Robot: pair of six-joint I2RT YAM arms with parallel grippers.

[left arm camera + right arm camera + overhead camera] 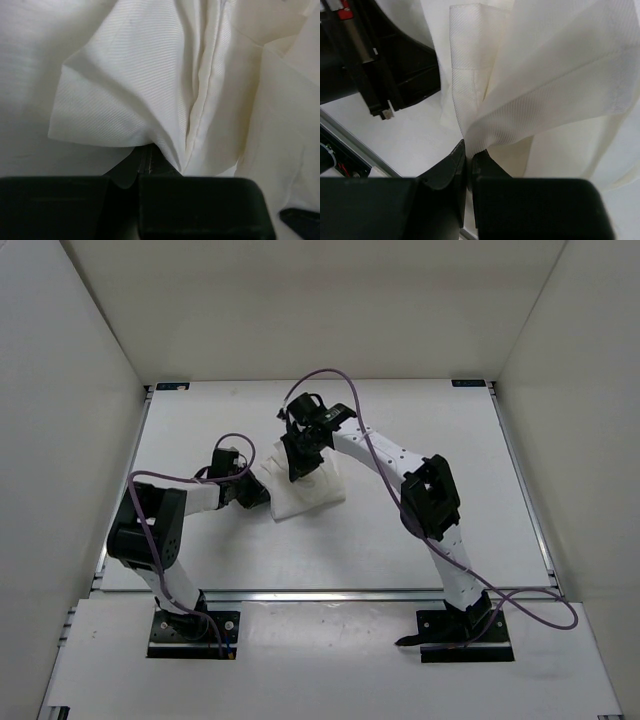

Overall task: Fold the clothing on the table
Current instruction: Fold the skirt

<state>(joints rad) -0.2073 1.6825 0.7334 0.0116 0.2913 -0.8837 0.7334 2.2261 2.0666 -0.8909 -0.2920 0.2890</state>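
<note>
The clothing [310, 490], a white ribbed garment, lies bunched near the middle of the table [420, 420]. My left gripper [250, 490] is at its left edge, shut on a pinch of the fabric. In the left wrist view the clothing [150, 85] fans out from the closed left gripper [145, 162]. My right gripper [298, 468] comes down on the garment's top, shut on a fold. In the right wrist view the clothing [545, 75] rises from the closed right gripper [470, 155].
White walls enclose the table on three sides. An aluminium rail [330, 592] runs along the near edge, with both arm bases on its near side. Purple cables [330, 380] loop over the arms. The left arm [380, 60] shows close by in the right wrist view.
</note>
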